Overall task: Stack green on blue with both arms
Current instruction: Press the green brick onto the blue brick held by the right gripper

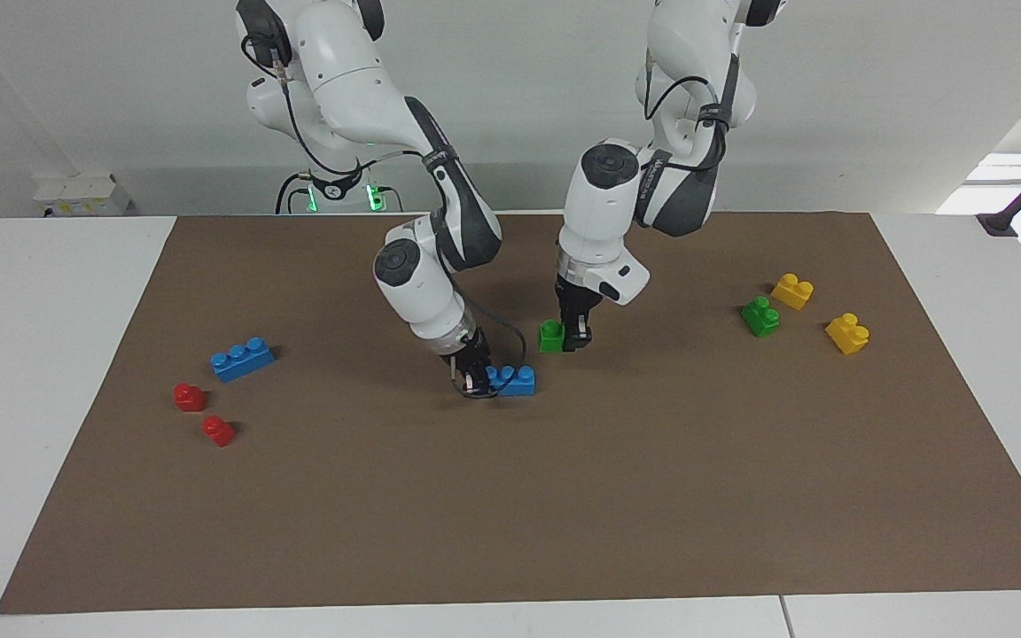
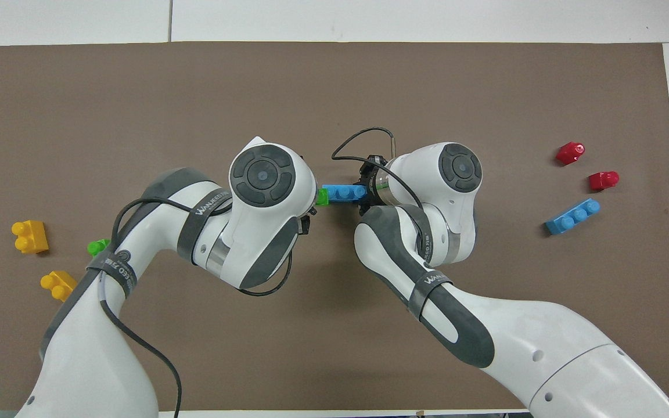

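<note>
Two red bricks (image 1: 190, 396) (image 1: 218, 431) lie near the right arm's end of the brown mat (image 1: 564, 514); two yellow bricks (image 1: 791, 290) (image 1: 846, 333) lie near the left arm's end.
</note>
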Tool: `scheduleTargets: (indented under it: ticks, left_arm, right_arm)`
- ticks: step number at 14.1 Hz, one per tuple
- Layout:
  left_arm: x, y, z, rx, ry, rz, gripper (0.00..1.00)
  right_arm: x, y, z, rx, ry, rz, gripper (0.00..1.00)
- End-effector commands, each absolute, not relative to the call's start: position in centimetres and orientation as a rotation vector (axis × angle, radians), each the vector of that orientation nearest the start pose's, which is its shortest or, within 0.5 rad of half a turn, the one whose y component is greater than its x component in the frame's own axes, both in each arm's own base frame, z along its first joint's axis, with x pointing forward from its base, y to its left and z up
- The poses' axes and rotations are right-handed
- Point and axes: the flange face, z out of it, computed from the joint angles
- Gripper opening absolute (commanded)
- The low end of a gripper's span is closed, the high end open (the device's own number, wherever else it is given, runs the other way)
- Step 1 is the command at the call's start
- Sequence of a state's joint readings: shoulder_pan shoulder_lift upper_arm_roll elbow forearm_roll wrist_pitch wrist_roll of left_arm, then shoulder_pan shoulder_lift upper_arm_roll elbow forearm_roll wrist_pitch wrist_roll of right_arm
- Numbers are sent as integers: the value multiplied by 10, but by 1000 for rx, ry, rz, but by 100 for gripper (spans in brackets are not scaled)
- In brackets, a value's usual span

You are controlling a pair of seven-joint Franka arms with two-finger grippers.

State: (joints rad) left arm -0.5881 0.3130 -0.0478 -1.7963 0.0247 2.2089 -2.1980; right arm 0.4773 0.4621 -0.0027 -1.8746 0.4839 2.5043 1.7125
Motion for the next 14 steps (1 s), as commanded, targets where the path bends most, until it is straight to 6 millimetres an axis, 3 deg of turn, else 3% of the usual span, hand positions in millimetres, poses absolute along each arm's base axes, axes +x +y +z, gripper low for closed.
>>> scheduleTargets:
  ticks: [1,6,14]
  left_arm:
    - [533,-397,375,-2279,-2305,-95,0]
    - [530,-416,366,-2301,-2305,-92,0]
    - [527,-428,359,-2312,-2327,-107,0]
  right_arm:
    - [578,287,277,-1958,2058,255,0]
    - [580,284,278,-1948,2060,247,0]
    - [583,281,277,-1941,2059,237,0]
